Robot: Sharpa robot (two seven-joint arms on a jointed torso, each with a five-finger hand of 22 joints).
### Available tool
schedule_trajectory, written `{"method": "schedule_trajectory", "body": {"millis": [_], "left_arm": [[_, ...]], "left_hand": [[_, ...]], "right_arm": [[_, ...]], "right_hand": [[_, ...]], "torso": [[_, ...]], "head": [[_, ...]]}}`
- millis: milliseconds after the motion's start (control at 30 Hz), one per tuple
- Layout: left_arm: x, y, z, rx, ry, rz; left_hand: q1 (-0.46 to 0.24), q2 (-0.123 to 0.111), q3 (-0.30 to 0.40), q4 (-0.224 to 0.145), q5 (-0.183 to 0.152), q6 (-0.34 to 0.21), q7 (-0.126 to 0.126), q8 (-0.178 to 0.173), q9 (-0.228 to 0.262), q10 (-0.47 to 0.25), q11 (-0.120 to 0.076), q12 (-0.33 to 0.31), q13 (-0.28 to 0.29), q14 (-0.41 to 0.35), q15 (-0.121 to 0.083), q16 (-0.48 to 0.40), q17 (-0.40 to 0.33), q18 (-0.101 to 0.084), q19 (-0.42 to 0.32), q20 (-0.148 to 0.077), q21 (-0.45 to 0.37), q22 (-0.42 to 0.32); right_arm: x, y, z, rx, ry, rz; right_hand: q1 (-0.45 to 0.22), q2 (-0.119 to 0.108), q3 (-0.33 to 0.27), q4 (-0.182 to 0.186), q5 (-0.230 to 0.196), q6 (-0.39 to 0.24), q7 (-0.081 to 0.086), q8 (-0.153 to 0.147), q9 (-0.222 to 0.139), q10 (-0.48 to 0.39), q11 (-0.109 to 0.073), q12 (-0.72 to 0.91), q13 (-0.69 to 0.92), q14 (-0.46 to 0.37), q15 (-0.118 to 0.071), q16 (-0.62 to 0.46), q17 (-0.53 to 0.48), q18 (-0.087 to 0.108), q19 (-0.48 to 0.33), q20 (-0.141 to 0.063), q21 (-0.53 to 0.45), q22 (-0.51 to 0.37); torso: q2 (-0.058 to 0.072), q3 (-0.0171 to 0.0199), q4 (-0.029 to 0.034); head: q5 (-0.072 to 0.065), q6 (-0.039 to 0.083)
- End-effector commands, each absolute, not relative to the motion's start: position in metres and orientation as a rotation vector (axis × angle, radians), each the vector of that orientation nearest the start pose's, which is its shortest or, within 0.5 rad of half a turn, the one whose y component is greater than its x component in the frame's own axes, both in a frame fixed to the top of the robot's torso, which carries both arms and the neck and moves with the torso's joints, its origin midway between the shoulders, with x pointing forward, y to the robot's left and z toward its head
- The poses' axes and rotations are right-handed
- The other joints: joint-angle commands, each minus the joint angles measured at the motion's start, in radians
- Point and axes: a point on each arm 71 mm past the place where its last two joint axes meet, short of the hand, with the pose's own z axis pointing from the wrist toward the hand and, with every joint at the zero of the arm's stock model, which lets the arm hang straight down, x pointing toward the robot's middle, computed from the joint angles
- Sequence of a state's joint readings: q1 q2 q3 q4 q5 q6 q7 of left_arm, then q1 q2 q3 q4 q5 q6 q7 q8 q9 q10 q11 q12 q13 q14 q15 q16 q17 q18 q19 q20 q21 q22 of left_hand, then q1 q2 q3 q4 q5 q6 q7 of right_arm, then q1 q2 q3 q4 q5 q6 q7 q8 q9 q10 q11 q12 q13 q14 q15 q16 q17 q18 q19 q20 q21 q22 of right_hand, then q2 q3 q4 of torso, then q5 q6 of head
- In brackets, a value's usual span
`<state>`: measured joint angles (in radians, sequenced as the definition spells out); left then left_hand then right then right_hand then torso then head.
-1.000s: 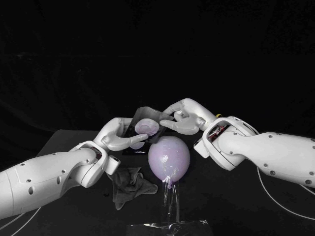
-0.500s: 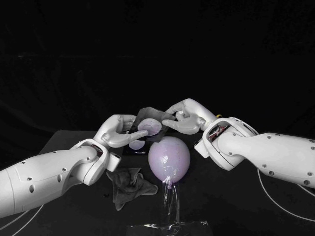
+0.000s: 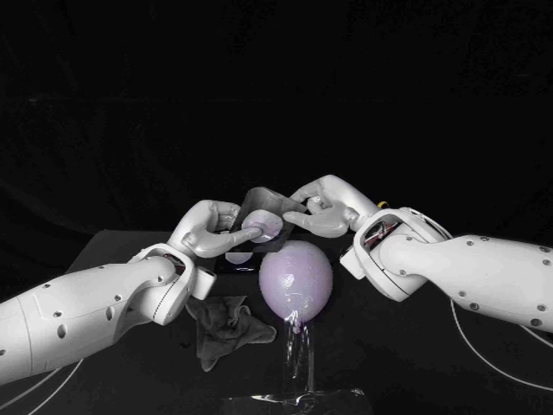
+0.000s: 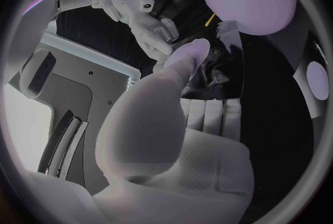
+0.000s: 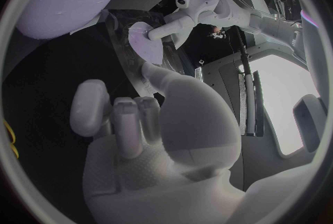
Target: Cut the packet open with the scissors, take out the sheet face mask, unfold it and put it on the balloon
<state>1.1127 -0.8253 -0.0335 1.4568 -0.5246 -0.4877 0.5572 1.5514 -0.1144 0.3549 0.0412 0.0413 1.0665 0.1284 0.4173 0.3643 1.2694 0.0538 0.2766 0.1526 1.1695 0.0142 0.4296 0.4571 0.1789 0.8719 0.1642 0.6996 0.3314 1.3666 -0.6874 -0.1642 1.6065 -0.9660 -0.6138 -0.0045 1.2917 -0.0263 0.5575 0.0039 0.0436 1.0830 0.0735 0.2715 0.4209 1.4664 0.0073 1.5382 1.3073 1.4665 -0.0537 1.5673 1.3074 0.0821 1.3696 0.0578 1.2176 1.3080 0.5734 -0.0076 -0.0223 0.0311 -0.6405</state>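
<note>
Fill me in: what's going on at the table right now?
The right hand holds the dark packet up behind the balloon, while the left hand pinches the same packet over its pale oval. No mask is seen out of the packet; the balloon is bare.

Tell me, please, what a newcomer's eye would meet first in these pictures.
First the pale purple balloon, upright on a clear stand in the middle. Just beyond it the two hands meet: the right hand holds a dark packet, and the left hand pinches it over its pale oval. A crumpled dark cloth lies left of the balloon.
</note>
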Motion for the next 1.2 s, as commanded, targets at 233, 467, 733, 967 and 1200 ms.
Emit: {"method": "schedule_trajectory", "body": {"millis": [233, 467, 733, 967, 1200], "left_arm": [[0.483, 0.214, -0.199, -0.524, 1.333, -1.292], [0.483, 0.212, -0.200, -0.510, 1.349, -1.300], [0.482, 0.207, -0.199, -0.459, 1.361, -1.304], [0.481, 0.204, -0.199, -0.400, 1.367, -1.282], [0.481, 0.200, -0.198, -0.332, 1.363, -1.246]], "left_hand": [[-0.011, 0.028, 0.017, 0.013, 0.006, -0.002, -0.001, -0.011, -0.006, 0.009, 0.002, -0.002, -0.007, 0.015, 0.001, -0.011, -0.007, 0.000, -0.009, -0.011, 0.029, 0.020], [-0.023, 0.055, 0.033, 0.031, 0.007, -0.032, 0.003, -0.021, 0.001, 0.015, 0.008, -0.023, -0.028, 0.026, 0.008, -0.042, -0.024, 0.000, -0.018, -0.010, 0.036, 0.024], [-0.020, 0.047, 0.033, 0.025, 0.007, -0.029, 0.002, -0.016, 0.008, 0.022, 0.007, -0.032, -0.039, 0.033, 0.006, -0.056, -0.031, 0.000, -0.020, -0.011, 0.041, 0.026], [-0.019, 0.043, 0.034, 0.022, 0.007, -0.026, 0.000, -0.014, 0.010, 0.027, 0.005, -0.037, -0.045, 0.037, 0.005, -0.063, -0.034, 0.000, -0.023, -0.012, 0.045, 0.029], [-0.018, 0.042, 0.035, 0.020, 0.007, -0.025, 0.000, -0.014, 0.011, 0.031, 0.005, -0.039, -0.048, 0.041, 0.004, -0.068, -0.036, 0.001, -0.023, -0.013, 0.048, 0.031]], "right_arm": [[0.473, -0.110, -0.129, 0.140, 1.481, 1.059], [0.473, -0.108, -0.128, 0.137, 1.466, 1.064], [0.474, -0.107, -0.127, 0.142, 1.446, 1.058], [0.476, -0.102, -0.127, 0.138, 1.440, 1.059], [0.479, -0.097, -0.128, 0.122, 1.459, 1.054]], "right_hand": [[-0.008, 0.001, 0.007, -0.003, 0.005, 0.006, 0.000, 0.035, 0.043, 0.088, -0.010, -0.007, 0.239, 0.104, -0.008, 0.003, 0.263, 0.003, -0.001, -0.007, -0.009, 0.014], [-0.010, -0.001, 0.008, -0.006, 0.005, 0.004, -0.001, 0.037, 0.046, 0.085, -0.010, -0.015, 0.234, 0.104, -0.008, 0.003, 0.263, 0.003, -0.002, -0.008, -0.010, 0.014], [-0.010, -0.002, 0.008, -0.008, 0.005, 0.003, -0.001, 0.038, 0.046, 0.085, -0.010, -0.015, 0.234, 0.104, -0.008, 0.003, 0.263, 0.003, -0.001, -0.008, -0.009, 0.014], [-0.010, -0.002, 0.008, -0.008, 0.005, 0.003, -0.001, 0.038, 0.046, 0.085, -0.010, -0.015, 0.234, 0.104, -0.008, 0.003, 0.263, 0.003, -0.001, -0.008, -0.009, 0.014], [-0.011, -0.001, 0.009, -0.009, 0.005, 0.002, -0.001, 0.039, 0.047, 0.084, -0.010, -0.018, 0.233, 0.104, -0.009, 0.003, 0.263, 0.003, -0.001, -0.008, -0.009, 0.015]], "torso": [[-0.001, -0.0008, 0.0008], [0.000, -0.0014, 0.0012], [0.000, -0.0012, 0.0014], [0.001, -0.0007, 0.0011], [0.000, -0.0009, -0.0001]], "head": [[-0.003, 0.003], [-0.006, 0.004], [-0.007, 0.005], [-0.007, 0.005], [-0.007, 0.006]]}}
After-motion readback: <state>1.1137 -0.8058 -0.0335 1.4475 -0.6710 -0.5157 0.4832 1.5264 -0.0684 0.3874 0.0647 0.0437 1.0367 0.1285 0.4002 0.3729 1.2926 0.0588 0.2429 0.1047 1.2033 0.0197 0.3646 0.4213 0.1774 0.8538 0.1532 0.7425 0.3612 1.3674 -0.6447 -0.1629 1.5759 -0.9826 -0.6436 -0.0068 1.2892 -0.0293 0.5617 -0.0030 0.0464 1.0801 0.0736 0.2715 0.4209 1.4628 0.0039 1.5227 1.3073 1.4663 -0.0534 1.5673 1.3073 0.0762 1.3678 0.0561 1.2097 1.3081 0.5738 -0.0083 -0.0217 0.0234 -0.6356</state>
